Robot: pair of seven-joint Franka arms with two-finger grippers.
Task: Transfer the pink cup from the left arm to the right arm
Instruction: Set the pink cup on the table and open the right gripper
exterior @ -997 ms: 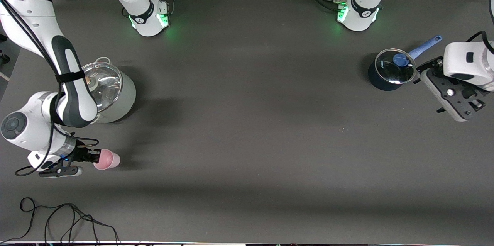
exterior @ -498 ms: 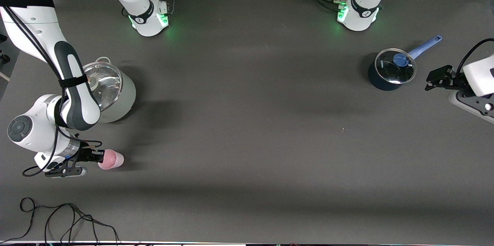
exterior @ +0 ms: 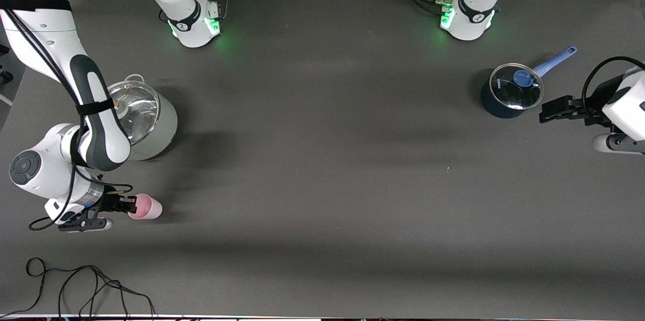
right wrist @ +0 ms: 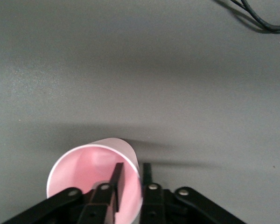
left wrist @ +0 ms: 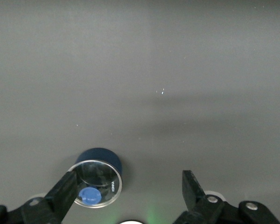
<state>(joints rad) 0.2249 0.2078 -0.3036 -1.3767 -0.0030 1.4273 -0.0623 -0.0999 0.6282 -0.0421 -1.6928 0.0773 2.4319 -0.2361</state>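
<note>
Right gripper (exterior: 127,204) opens to let go of the small pale pink plastic cup (exterior: 147,206), fingers either side of its rim wall, at its own end of the surface; left gripper (exterior: 546,111) wide, empty, well apart beside the blue pot (exterior: 509,93).

No wording can be read with any certainty. The glass lid (exterior: 516,93) of the dark blue saucepan (exterior: 496,104), at the right of the front view, carries a small white mark near its rim (left wrist: 113,185), too small to make out. Each robot base, the one at upper left (exterior: 194,21) and the one at upper right (exterior: 466,18), wears a black collar with a small white emblem, likewise illegible. Nothing else bears lettering, numbers or signs.
</note>
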